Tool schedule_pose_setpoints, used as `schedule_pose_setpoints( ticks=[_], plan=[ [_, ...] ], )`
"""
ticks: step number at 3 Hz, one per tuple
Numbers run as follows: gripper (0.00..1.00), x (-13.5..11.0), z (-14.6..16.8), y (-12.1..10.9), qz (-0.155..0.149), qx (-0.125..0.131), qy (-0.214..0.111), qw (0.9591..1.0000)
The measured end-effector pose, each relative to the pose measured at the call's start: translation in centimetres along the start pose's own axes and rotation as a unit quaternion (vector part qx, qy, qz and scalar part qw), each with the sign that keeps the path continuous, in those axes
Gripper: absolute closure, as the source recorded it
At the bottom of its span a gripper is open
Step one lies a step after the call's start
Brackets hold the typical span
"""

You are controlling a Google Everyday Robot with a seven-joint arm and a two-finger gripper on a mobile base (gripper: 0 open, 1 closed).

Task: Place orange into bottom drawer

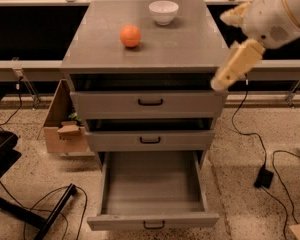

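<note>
Orange [130, 36] looks smooth, light, apt to roll; I'd pinch across its middle. My gripper [221, 51] hangs right of it, fingers apart, empty.

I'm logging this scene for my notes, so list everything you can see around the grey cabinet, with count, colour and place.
orange: one, orange, on the cabinet top, left of centre
bowl: one, white, at the back of the cabinet top
cabinet: one, grey, centre of view
upper drawers: two, grey, black handles
bottom drawer: one, grey, pulled out near the floor
cardboard box: one, brown, on the floor left of the cabinet
power adapter: one, black, on the floor at right
gripper: one, cream, at the cabinet's right edge, apart from the orange
</note>
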State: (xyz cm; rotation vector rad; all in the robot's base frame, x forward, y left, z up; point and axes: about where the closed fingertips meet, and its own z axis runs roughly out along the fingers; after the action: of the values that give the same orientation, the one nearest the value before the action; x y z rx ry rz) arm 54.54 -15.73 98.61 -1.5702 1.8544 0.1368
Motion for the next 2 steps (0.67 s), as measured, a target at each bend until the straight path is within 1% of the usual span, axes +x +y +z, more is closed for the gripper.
schedule_pose_setpoints(
  ticks=[1, 2],
  plan=[
    [0.00, -6.8, 3.8, -6.3, 0.018, 0.015, -0.148, 0.9887],
    [0.00, -14.1, 7.0, -10.9, 0.049, 0.025, -0.249, 0.9669]
  ],
)
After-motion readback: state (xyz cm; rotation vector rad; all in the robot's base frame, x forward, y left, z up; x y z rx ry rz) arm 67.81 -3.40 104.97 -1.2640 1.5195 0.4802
